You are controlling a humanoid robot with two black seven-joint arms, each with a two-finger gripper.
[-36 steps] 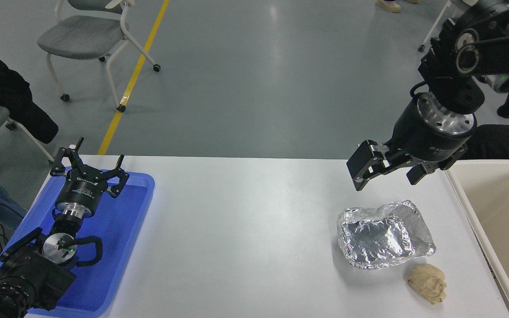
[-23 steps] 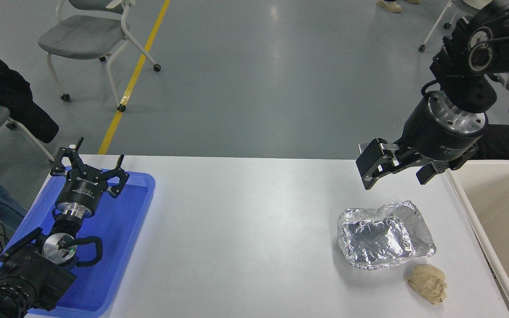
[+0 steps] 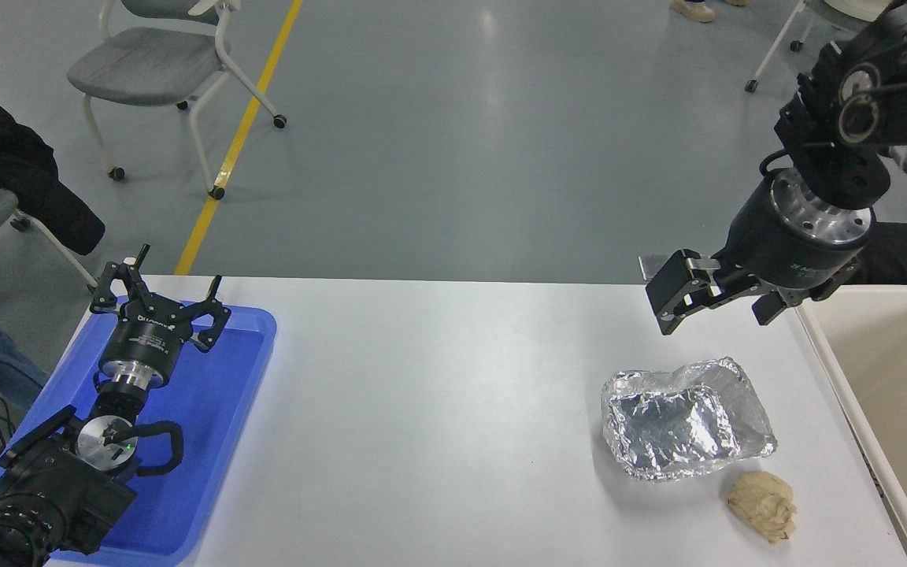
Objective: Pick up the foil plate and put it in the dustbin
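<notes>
The foil plate point(image 3: 686, 421), shiny silver with wrinkled raised rims, lies on the white table at the right, open side up. The dustbin point(image 3: 839, 394), cream-beige with a tan inside, stands at the table's right edge, just right of the plate. My right gripper point(image 3: 717, 307) is open and empty. It hangs in the air above the table's far edge, beyond the plate and a little to its right, near the bin's far left corner. My left gripper point(image 3: 158, 295) is open and parked over the blue tray at the lower left.
A small tan doughy lump point(image 3: 762, 505) lies just in front of the foil plate's right end. A flat blue tray point(image 3: 217, 441) sits at the table's left. A grey chair point(image 3: 154, 63) and a person's dark sleeve point(image 3: 5, 173) are beyond the table at the left.
My right gripper has moved to the right, towards the dustbin's far corner, still open and empty. The foil plate, the lump and the left arm have not moved.
</notes>
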